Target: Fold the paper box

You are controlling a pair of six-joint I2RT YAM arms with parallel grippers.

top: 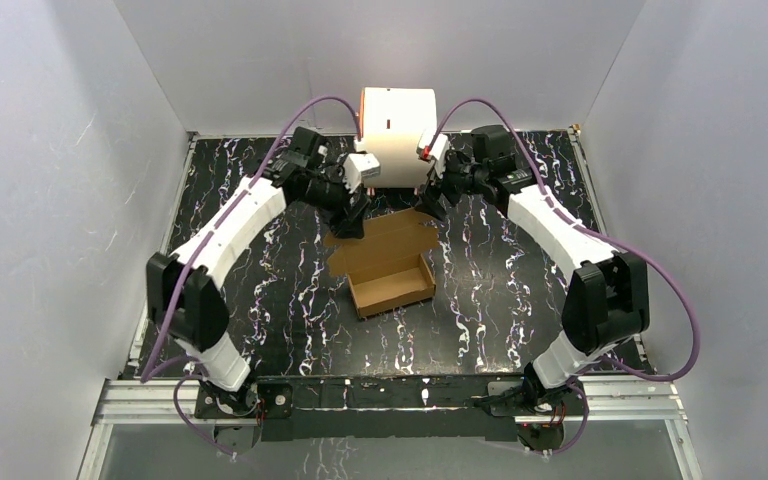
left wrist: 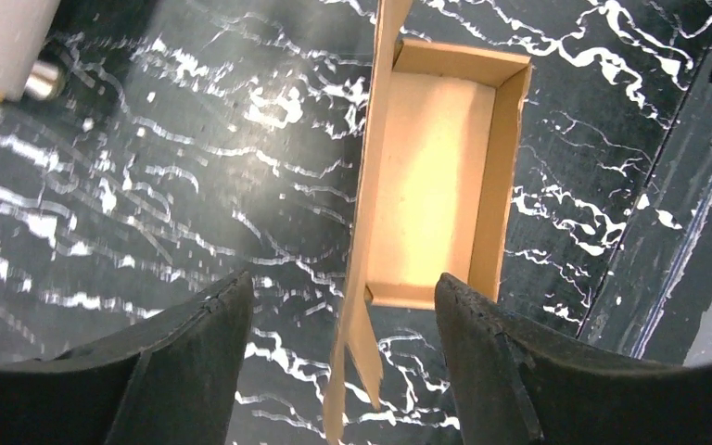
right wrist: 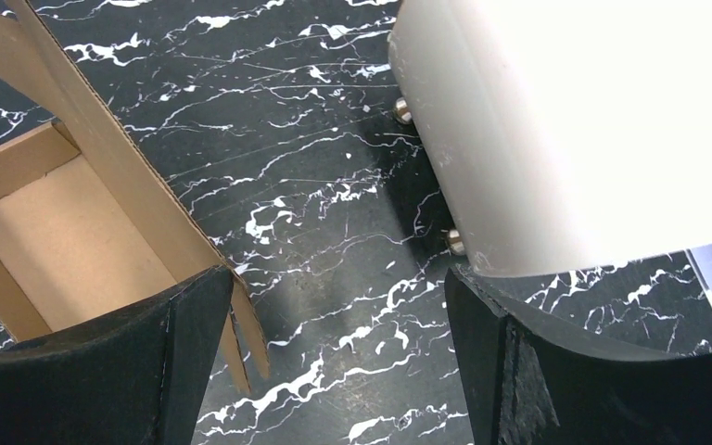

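The paper box is a brown cardboard tray in the middle of the table, its lid flap rising at the far side. My left gripper hangs over the flap's left end and is open. In the left wrist view the flap runs edge-on between the left gripper's spread fingers and touches neither, with the tray beyond. My right gripper is open at the flap's right end. In the right wrist view the box lies left of the right gripper, which holds nothing.
A large white cylinder with an orange rim stands at the back, just behind both grippers; it fills the upper right of the right wrist view on small metal feet. White walls enclose the black marbled table.
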